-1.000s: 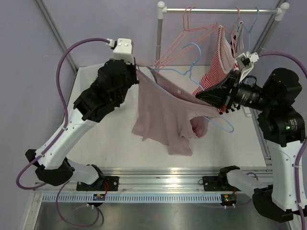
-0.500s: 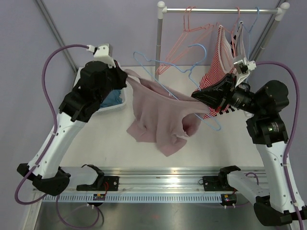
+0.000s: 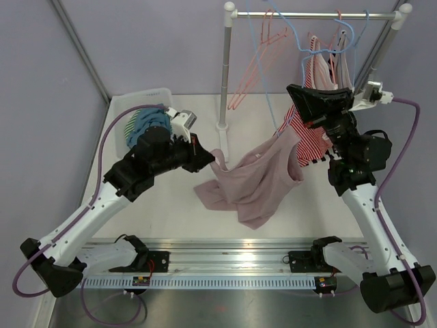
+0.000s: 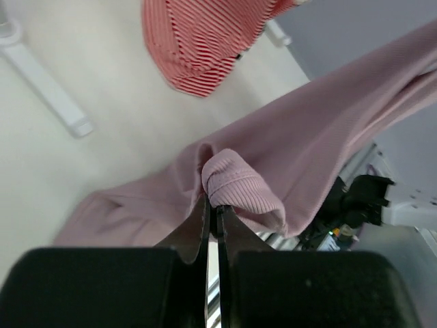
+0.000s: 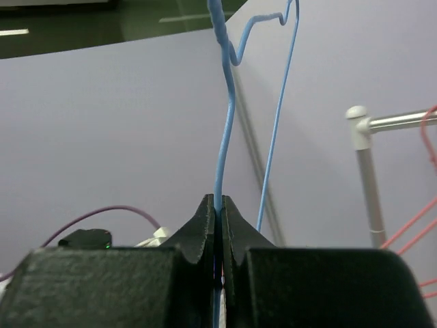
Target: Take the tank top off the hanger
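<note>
Pictured from above: two arms, two claws, one pink tank top (image 3: 263, 184). Left claw (image 3: 217, 162) clamped tight on a rolled hem of the tank top, well above the white worktop (image 3: 171, 215); in the left wrist view, fingers (image 4: 193, 231) pressed together with the ribbed fold caught between them. Bulk of the garment hanging in the air over the worktop at centre, one strap drawn up toward the right arm. Right claw (image 3: 292, 92) raised beside the rack (image 3: 224, 68), pinched shut on the thin wire of one blue hanger (image 5: 225, 130). Strap's hold on that wire impossible to judge at the meeting point. On the rail behind: one red-and-white striped top (image 3: 311, 137), hanging just beside the pink strap and partly hidden by the right arm, plus pink wire hangers (image 3: 252, 68), too tangled to count. At the far left corner, one white basket (image 3: 136, 101) with clothes (image 3: 147, 123) inside, partly covered by the left arm.
</note>
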Robot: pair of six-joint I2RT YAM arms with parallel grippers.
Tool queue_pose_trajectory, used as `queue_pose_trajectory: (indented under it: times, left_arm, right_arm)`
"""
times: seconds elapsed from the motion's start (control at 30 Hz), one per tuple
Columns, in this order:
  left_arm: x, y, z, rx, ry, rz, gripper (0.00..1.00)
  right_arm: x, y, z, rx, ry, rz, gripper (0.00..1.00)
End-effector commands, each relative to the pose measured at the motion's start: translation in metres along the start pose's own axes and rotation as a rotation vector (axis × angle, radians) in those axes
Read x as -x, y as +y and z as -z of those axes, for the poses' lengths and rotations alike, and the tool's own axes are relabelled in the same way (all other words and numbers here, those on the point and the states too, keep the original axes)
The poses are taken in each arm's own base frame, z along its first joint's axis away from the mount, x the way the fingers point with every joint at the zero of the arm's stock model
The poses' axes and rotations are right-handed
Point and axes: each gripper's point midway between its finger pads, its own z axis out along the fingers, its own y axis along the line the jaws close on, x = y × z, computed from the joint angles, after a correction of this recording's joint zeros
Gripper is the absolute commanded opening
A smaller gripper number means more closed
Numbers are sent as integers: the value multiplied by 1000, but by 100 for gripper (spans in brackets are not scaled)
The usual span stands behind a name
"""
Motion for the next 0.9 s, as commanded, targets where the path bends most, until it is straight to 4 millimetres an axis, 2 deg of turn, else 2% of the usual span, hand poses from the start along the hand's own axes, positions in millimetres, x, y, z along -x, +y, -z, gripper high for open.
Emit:
queue_pose_trajectory:
  times: [0.0,0.03,0.07,0.1,0.23,0.27,0.3,0.33,0.37,0.4,0.43,0.47,0.5,0.57,0.63,0.7,0.8,0.83,0.87]
  left_arm:
    - [5,28,12,161,-45,-10,0]
    - [3,25,13,140,-40,-17,0]
    - [-1,22,13,117,-32,-17,0]
    - [-7,22,14,111,-27,-13,0]
    - [-7,39,25,213,-58,2,0]
    - [-6,52,31,285,-73,8,0]
    - [-5,58,36,325,-87,11,0]
    - [2,61,46,362,-121,31,0]
    - [0,78,56,467,-127,35,0]
    - [3,80,62,488,-139,36,0]
    - [5,80,65,494,-144,21,0]
    - [5,80,68,498,-138,13,0]
    - [6,80,69,498,-133,-2,0]
    - [9,81,74,514,-138,-12,0]
    - [12,81,78,522,-141,-32,0]
    - [15,79,79,519,-135,-51,6]
    - [17,70,77,471,-114,-74,11]
    - [16,66,75,445,-105,-88,12]
    - [15,58,73,397,-93,-89,16]
  right_arm:
    - [57,3,18,-103,-270,217,0]
    - [77,15,30,-61,-410,255,0]
    - [63,2,42,-83,-427,260,0]
    - [68,9,48,-55,-475,291,0]
    - [61,-6,50,-124,-433,359,0]
    - [61,-8,51,-140,-426,376,0]
    - [55,-15,52,-173,-395,385,0]
    - [55,-12,54,-179,-370,442,0]
    - [61,-9,52,-195,-345,470,0]
    - [36,-36,55,-320,-183,431,0]
    - [62,-21,55,-365,-196,425,0]
    - [58,-27,59,-432,-129,400,0]
    - [27,-47,75,-532,63,375,0]
    - [14,-47,90,-599,202,348,0]
    - [14,-51,102,-671,225,332,0]
    - [10,-56,114,-733,262,317,0]
    - [8,-68,119,-818,317,299,0]
    - [12,-73,108,-828,332,294,0]
    - [6,-79,111,-857,383,277,0]
